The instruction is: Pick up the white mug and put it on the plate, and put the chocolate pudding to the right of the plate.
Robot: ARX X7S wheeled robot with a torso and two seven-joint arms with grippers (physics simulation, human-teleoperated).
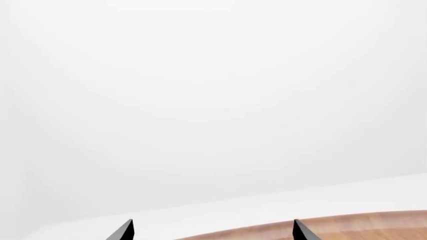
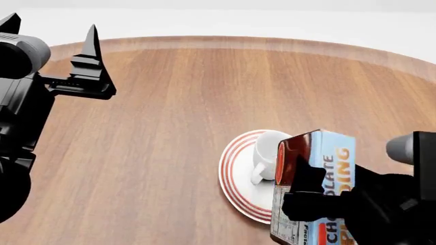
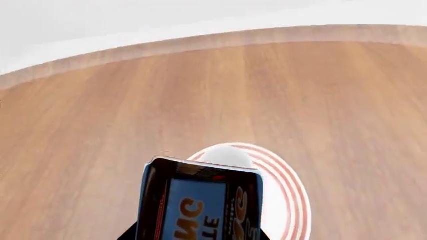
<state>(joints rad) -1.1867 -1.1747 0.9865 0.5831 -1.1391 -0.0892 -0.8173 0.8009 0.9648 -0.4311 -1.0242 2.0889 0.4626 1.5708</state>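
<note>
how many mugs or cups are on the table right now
1: the white mug stands on the plate, partly behind the chocolate pudding held by the right gripper. Another could be hidden there.

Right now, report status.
Left gripper open, idle. Right gripper shut on chocolate pudding, above the plate. White mug on plate. Nothing blocking.

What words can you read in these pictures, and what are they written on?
"...OLATE" and "...DING": orange letters on the light blue face of the small rectangular pudding carton in the right gripper.
"CHO...": lower on the same carton.
Its side panel's small print: too tiny to read.
Nothing else carries writing.
</note>
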